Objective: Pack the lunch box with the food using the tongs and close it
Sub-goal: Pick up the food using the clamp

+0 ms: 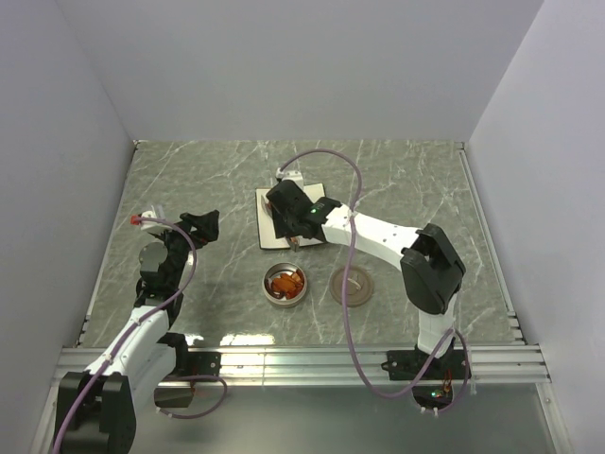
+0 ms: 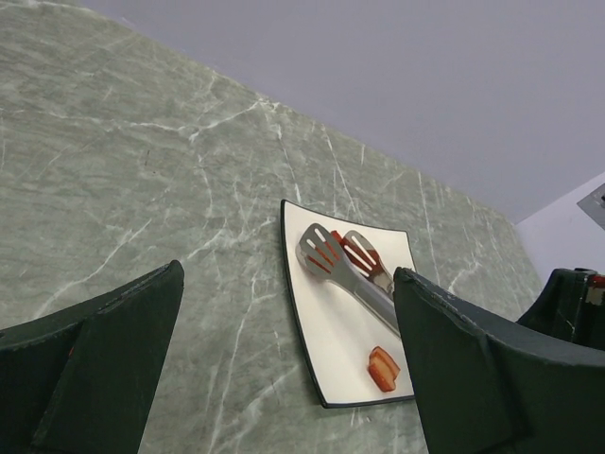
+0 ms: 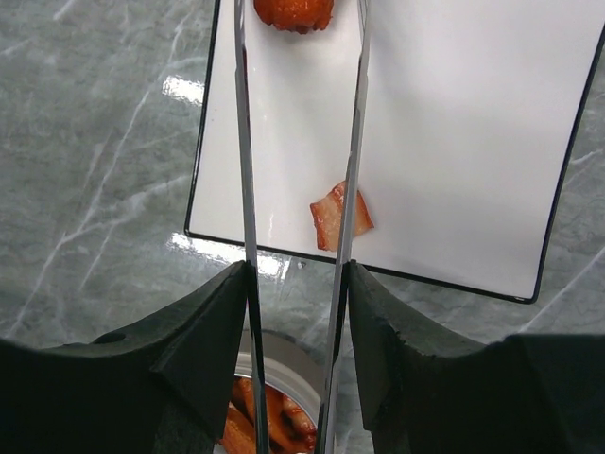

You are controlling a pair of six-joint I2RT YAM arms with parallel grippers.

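My right gripper (image 3: 298, 274) is shut on the tongs (image 3: 248, 170), one finger pressing each thin arm. The tongs reach out over the white plate (image 3: 454, 142). Their slotted heads (image 2: 333, 253) flank a red-orange piece of food (image 3: 293, 11). A second piece (image 3: 340, 216) lies on the plate under the right tong arm and also shows in the left wrist view (image 2: 383, 369). The round silver lunch box (image 1: 285, 285) holds several orange pieces, and its brown lid (image 1: 353, 285) lies flat beside it. My left gripper (image 2: 288, 272) is open and holds nothing, off to the left (image 1: 203, 227).
The plate (image 1: 267, 236) sits just beyond the lunch box, mostly under my right arm (image 1: 378, 236). Grey walls enclose the marble table (image 1: 217, 180) on three sides. A purple cable (image 1: 350, 189) loops over the right arm.
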